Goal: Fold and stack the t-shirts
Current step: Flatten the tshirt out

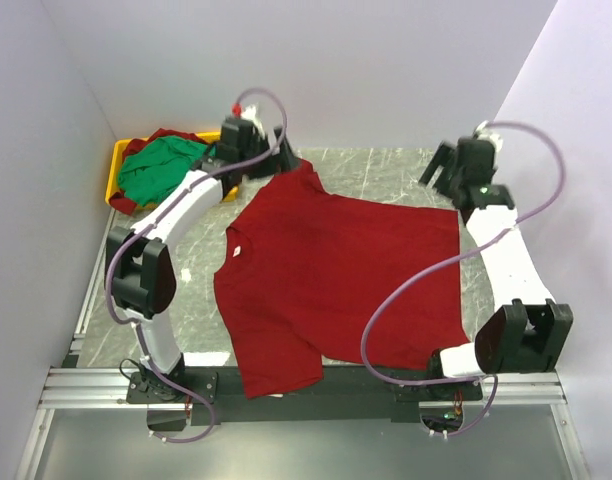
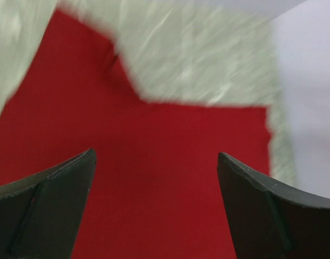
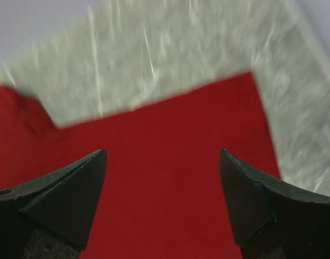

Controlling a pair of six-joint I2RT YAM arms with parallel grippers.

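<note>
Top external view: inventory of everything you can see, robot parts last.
deep red t-shirt: 1, deep red with a white neck label, spread flat mid-table
green t-shirt: 1, green, bunched in the tray
red cloth: 1, red, in the tray behind the green one, mostly hidden
tray: 1, yellow, far left corner
table: 1, pale grey, marbled
left arm: 1, white and black
right arm: 1, white and black
left gripper: 1, black, open, near the far sleeve
right gripper: 1, black, open, near the far right corner

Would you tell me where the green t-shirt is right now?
Top view: the green t-shirt lies bunched in the yellow tray at the far-left corner of the table, left of the spread red t-shirt.
</note>
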